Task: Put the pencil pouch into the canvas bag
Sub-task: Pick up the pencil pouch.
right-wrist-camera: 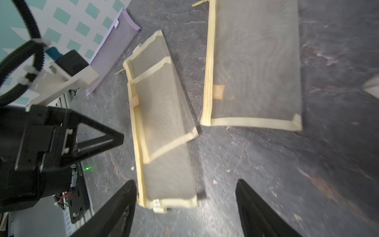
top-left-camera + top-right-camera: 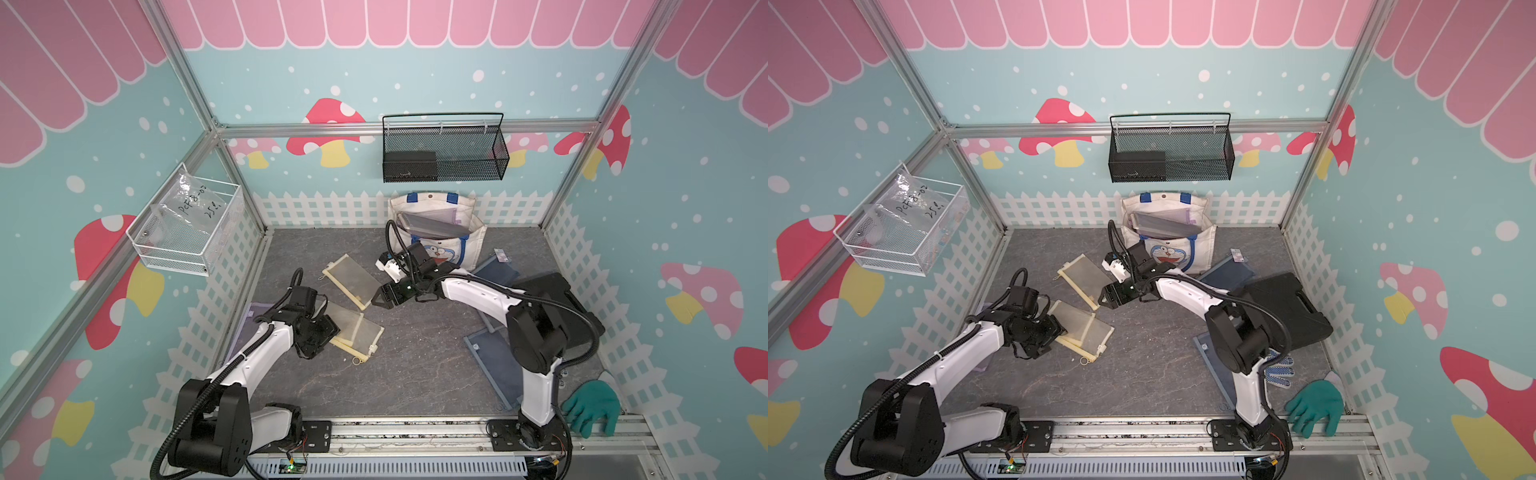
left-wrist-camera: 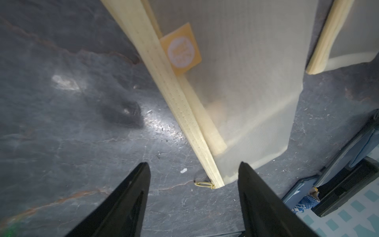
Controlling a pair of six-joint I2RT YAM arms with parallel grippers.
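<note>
Pale-yellow mesh zip pouch (image 2: 353,328) looks light and floppy; left gripper (image 3: 193,174), fingers apart, straddles its stiffer zipper edge; right gripper (image 1: 185,190) empty, fingers apart.

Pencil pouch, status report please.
Both grippers open, empty. Left gripper over stacked yellow mesh pouches. Canvas bag upright, pouches already inside. Nothing blocking.

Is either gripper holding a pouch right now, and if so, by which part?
Nothing is held. The left gripper is open over the yellow mesh pouch; the right gripper is open above the floor.
</note>
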